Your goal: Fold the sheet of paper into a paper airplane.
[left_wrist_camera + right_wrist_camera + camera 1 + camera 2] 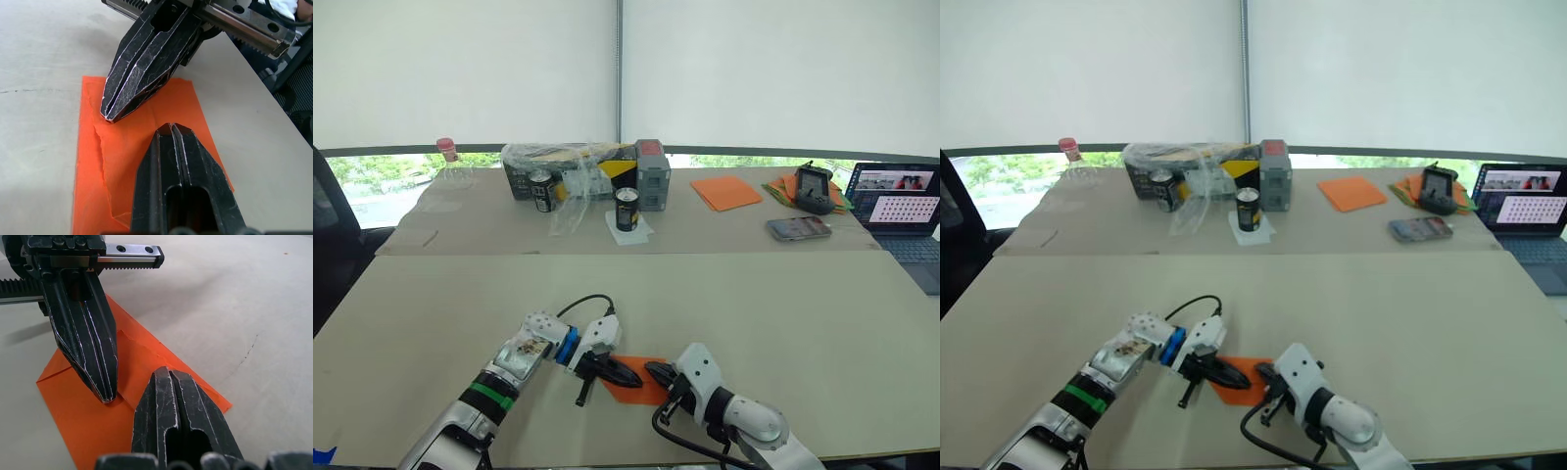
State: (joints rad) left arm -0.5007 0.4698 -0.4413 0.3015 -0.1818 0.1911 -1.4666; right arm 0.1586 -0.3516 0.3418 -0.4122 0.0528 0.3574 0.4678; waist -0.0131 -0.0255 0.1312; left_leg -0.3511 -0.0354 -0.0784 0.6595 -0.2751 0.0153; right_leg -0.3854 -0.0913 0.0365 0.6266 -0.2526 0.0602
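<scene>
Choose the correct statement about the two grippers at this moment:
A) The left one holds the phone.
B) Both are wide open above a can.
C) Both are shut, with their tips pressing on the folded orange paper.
C: the left gripper and right gripper are both shut, tips down on the folded orange paper.

No legible text, cans [626,209] with labels too small to read, laptop screen [896,195] contents unreadable

Far table [724,230]: two cans [626,209], orange sheet stack [725,191], phone [798,228], laptop [901,211].
</scene>
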